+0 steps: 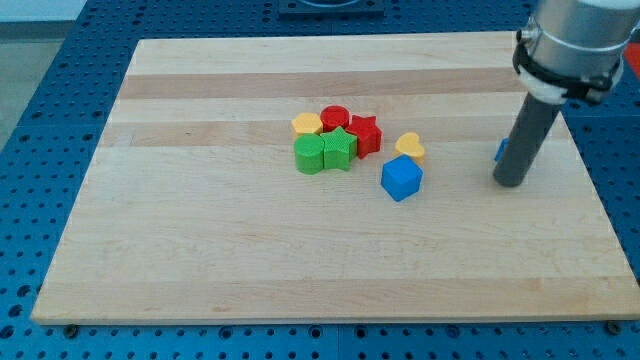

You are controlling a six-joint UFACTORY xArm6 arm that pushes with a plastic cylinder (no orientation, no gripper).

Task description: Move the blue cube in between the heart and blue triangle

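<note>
Resting my tip [509,183] on the tabletop [200,250] toward the view's right, well apart from the main group of blocks. Carrying no gripper at all here, only a straight dark rod, so nothing being held or clamped. Standing nearly upright, the rod leaning slightly so its upper end sits further toward the view's right, rising into a grey collar and the arm's body at the view's top right corner. Hiding most of the blue triangle [499,151], just a sliver of blue peeking out on the rod's left side, at or just beside the rod; contact impossible to tell.

Sitting to the view's left of my tip, the blue cube [401,178], clear of the rod, turned so one corner is pointing toward the view's bottom, its top face showing as a diamond; no long axis to speak of. Lying just above it and slightly right, the yellow heart [409,146], close to or touching the cube's upper edge.

Clustering further left: a red star [365,133], a red round block [334,117], a yellow block [306,124], a green star [339,148] and a green block [310,154], all packed together and touching.
</note>
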